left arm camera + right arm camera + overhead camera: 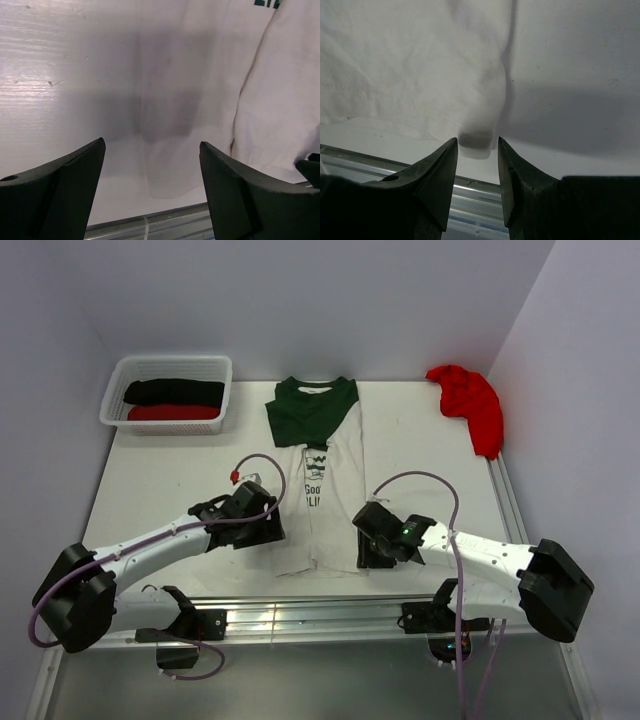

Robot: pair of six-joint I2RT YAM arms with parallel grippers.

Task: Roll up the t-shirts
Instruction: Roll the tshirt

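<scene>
Top view: white tee with green sleeves [318, 480] lies mid-table [160, 480], folded into a narrow strip, collar at the far end. Left gripper [268, 525] sits beside its near-left hem, right gripper [368, 545] beside the near-right hem. Basket [112, 400] at far left holds a black tee [175, 392] and a red tee [175, 412]; a second red tee [470, 405] is bunched at the far right. Left wrist: left gripper [151, 145] jaws wide apart, nothing between, white cloth [280, 100] just ahead. Right wrist: right gripper [477, 141] jaws narrowly apart, straddling the hem corner [475, 142]; contact unclear.
</scene>
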